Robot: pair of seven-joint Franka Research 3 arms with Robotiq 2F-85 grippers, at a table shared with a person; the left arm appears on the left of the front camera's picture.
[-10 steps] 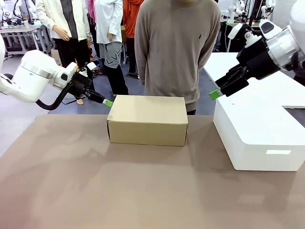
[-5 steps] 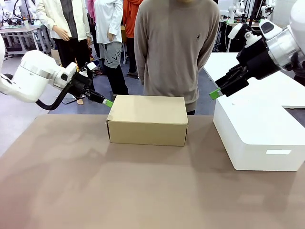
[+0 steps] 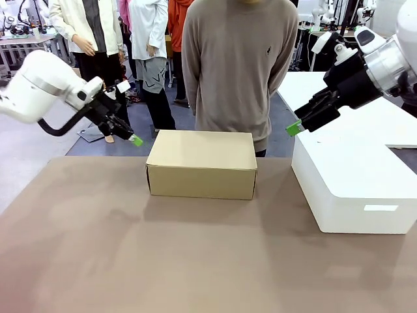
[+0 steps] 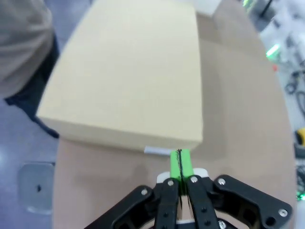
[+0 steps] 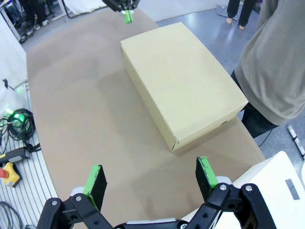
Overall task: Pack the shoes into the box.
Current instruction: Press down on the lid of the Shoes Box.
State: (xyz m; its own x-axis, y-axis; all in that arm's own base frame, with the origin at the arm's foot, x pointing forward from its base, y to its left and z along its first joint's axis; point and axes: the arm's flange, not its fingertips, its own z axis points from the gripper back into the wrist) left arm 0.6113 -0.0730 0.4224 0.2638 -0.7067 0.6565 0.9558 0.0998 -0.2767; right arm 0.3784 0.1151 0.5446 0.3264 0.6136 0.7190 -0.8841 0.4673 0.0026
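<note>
The tan cardboard box (image 3: 202,163) stands closed at the table's far middle; the shoes are hidden from view. My left gripper (image 3: 136,140) hovers just off the box's left end with its green pads pressed together and nothing between them. The left wrist view has those shut fingertips (image 4: 180,164) a short way from the box (image 4: 128,81) corner. My right gripper (image 3: 293,128) hangs open in the air to the right of the box, holding nothing. From the right wrist its gripper (image 5: 150,174) looks down on the box (image 5: 181,81) and the left gripper (image 5: 127,16) beyond.
A larger white box (image 3: 352,182) sits on the right of the brown table (image 3: 130,248), under my right arm. A person (image 3: 238,65) in a grey-brown sweater stands directly behind the tan box. Clothed mannequins stand farther back left.
My left gripper has drawn back to the left and a little up, away from the box's top left corner. The right arm and the box have not moved.
</note>
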